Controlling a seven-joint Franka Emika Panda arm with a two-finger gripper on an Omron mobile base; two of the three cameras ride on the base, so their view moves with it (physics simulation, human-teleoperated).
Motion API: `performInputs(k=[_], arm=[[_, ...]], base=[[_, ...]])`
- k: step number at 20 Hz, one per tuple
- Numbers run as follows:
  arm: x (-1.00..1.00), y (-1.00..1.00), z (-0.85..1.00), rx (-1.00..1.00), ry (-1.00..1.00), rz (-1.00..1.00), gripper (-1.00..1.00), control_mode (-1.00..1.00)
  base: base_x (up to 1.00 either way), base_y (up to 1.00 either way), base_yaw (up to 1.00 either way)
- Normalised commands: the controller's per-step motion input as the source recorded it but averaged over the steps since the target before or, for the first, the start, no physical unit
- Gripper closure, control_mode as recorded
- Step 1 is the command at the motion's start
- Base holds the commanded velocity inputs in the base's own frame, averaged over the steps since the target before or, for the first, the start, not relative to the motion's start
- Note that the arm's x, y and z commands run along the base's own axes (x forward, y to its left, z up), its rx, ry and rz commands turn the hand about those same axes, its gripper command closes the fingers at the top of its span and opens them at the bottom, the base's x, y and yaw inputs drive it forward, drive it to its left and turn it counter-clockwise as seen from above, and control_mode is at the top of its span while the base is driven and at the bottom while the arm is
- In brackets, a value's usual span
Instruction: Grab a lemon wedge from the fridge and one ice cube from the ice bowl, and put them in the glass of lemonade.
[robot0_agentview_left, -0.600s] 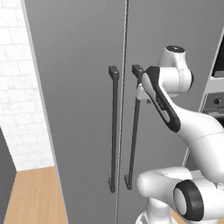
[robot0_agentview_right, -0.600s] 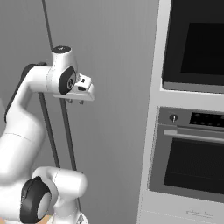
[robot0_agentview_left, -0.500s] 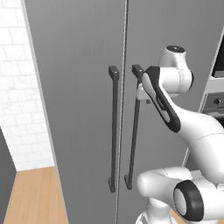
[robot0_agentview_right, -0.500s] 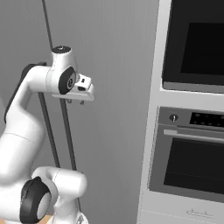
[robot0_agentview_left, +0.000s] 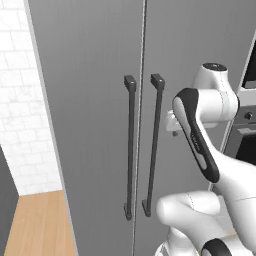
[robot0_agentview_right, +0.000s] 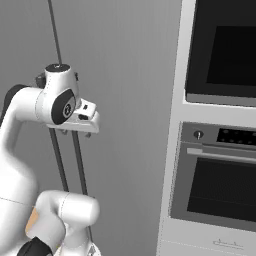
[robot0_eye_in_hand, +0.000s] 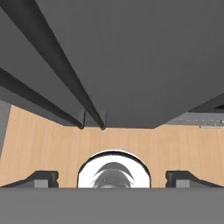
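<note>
The grey two-door fridge is standing closed, its doors meeting at a narrow vertical seam, with two long dark bar handles, the left handle and the right handle, running side by side on either side of that seam. In the left base view the white arm is rising from the lower right and bending toward the right door, its hand sitting just right of the right handle. In the right base view the hand is projecting from the wrist near the same door, while a black wall oven and a lower oven are standing to the right of the fridge. In the hand view the gripper is pointing down along the door face toward the wood floor; its two dark fingertips are standing far apart, spread almost fully, with nothing between them. White brick wall is showing left of the fridge.
</note>
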Motion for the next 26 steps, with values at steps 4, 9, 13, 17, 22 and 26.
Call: performInputs(k=[4,9,13,17,22,26], arm=[[-0.20,0.03,-0.49,0.04,0.00,-0.08,-1.00,-1.00],[0.00,0.05,-0.17,0.03,0.00,-0.07,-1.00,1.00],[0.00,0.00,0.00,0.00,0.00,0.00,-1.00,1.00],[0.00,0.00,0.00,0.00,0.00,0.00,-1.00,1.00],[0.00,0.00,0.00,0.00,0.00,0.00,-1.00,1.00],[0.00,0.00,0.00,0.00,0.00,0.00,-1.00,1.00]], base=[[0.00,0.00,0.00],[0.00,0.06,-0.01],[-0.11,0.64,-0.01],[-0.08,0.20,0.00],[-0.61,0.00,0.00],[-0.72,0.03,0.00]])
